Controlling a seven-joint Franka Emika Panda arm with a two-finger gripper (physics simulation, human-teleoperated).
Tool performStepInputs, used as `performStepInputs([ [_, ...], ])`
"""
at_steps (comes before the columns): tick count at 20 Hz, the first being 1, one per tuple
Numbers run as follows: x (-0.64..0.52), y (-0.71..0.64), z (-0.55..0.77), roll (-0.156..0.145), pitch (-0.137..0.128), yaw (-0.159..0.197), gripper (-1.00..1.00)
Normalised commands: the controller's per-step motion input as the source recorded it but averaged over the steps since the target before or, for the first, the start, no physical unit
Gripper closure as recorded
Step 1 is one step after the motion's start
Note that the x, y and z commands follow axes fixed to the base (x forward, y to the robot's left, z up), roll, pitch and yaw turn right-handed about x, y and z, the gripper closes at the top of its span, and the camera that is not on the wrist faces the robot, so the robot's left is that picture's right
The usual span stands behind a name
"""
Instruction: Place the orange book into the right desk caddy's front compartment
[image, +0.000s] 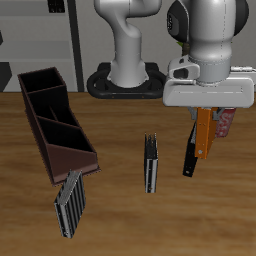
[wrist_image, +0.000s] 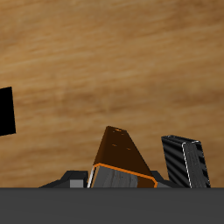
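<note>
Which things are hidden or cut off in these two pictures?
- End effector: exterior view, fingertips hidden by the orange book; grip confirmed in the wrist view.
- Orange book: wrist view, its near end is cut off by the end effector's body.
- Black book: exterior view, its top is behind the orange book.
- Right desk caddy: absent from the wrist view.

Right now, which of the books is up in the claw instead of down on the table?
The orange book, hanging on edge from the claw. The black book and both striped books are on the wooden table.

Wooden table (image: 120, 215): right desk caddy (image: 55, 122), two striped books (image: 72, 200) (image: 150, 162), black book (image: 189, 155).
</note>
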Motion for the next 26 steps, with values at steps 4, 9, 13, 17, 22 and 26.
performStepInputs([
  [4, -0.47, -0.18, 0.5, 0.056, -0.006, 0.164, 1.0],
  [9, -0.56, -0.26, 0.46, 0.046, -0.038, 0.112, 1.0],
  [13, -0.5, -0.23, 0.33, 0.011, -0.034, 0.081, 1.0],
  [17, -0.76, -0.43, 0.32, 0.008, -0.035, 0.106, 1.0],
  [22, -0.32, -0.31, -0.02, -0.022, 0.022, 0.071, 1.0],
  [26, -0.3, -0.3, 0.03, -0.039, -0.016, 0.079, 1.0],
])
